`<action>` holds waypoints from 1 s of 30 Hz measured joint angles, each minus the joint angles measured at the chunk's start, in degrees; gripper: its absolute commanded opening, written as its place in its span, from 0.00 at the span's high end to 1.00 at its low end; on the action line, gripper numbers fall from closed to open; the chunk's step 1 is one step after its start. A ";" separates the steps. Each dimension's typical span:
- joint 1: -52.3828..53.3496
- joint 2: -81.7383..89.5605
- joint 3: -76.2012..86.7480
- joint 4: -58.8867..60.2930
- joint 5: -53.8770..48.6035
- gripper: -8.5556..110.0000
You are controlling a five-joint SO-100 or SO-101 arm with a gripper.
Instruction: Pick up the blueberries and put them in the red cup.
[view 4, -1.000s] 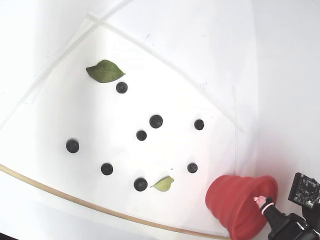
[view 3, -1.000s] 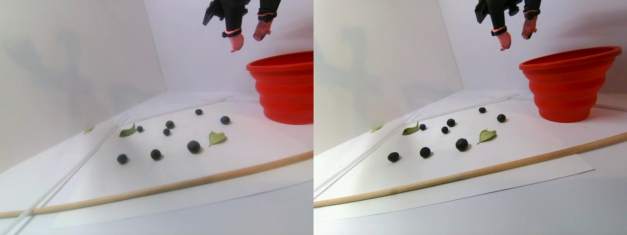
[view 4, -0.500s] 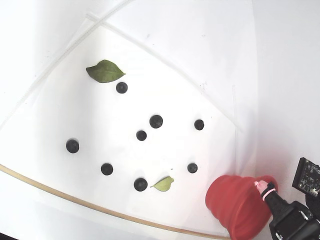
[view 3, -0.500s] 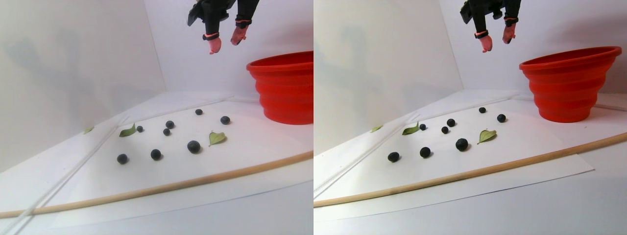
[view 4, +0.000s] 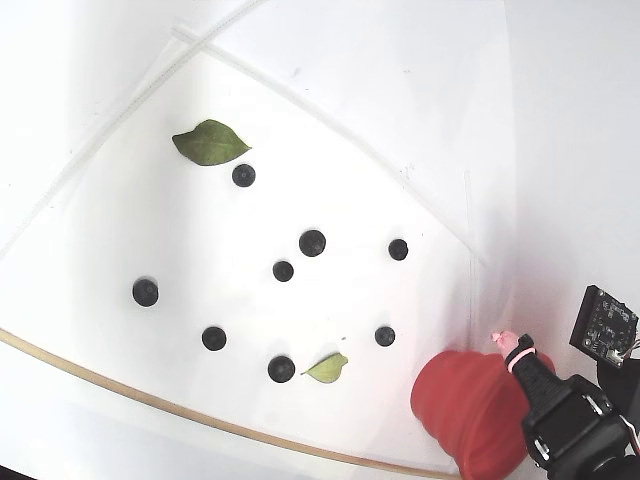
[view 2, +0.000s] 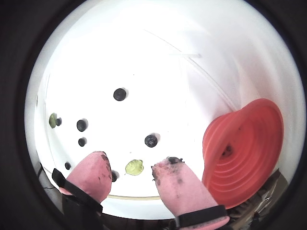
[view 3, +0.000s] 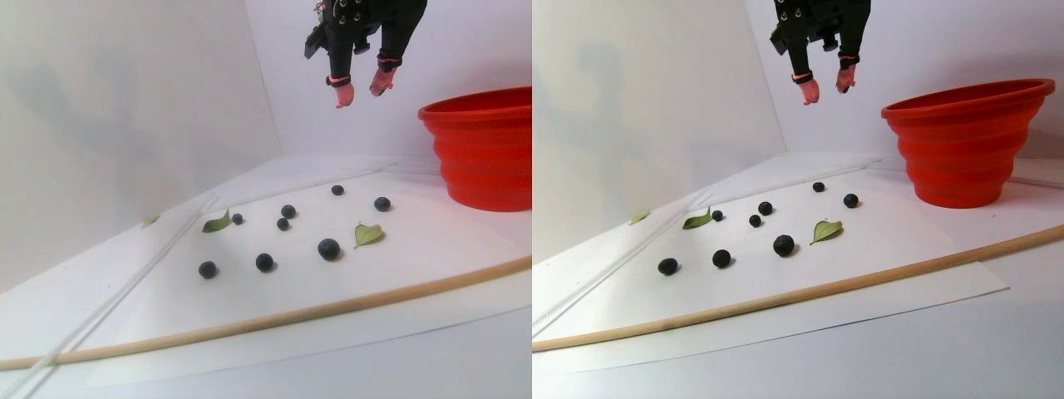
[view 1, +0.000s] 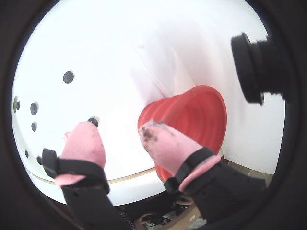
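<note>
Several blueberries (view 3: pixel 329 248) lie scattered on a white sheet (view 3: pixel 416 249); they also show as dark dots in the fixed view (view 4: pixel 312 242) and in both wrist views (view 2: pixel 151 140) (view 1: pixel 68 76). The red cup (view 3: pixel 482 150) stands upright at the sheet's right in the stereo pair view, and it is in the fixed view's lower right (view 4: pixel 465 405). A small dark spot sits inside the cup (view 2: pixel 244 153). My gripper (view 3: pixel 362 90) hangs high above the table, left of the cup's rim. It is open (view 2: pixel 133 162), with nothing between its stained pink fingertips (view 1: pixel 84 139).
Two green leaves (view 3: pixel 368 233) (view 3: pixel 217 222) lie among the berries. A thin wooden rod (view 3: pixel 266 320) curves along the sheet's near edge. White walls close in the back and left. One pink fingertip (view 4: pixel 500 340) shows past the cup in the fixed view.
My gripper has moved left, away from the space above the cup, staying high and open. The berries, the leaves and the cup have not moved.
</note>
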 measured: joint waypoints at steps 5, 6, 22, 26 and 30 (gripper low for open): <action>-0.70 -2.02 0.00 -2.02 0.00 0.78; -0.79 -2.20 0.00 -2.20 0.00 0.78; -1.41 -9.76 0.00 -8.88 1.23 0.77; -2.37 -11.51 0.00 -11.25 1.58 0.77; -2.55 -13.54 0.00 -13.27 1.49 0.77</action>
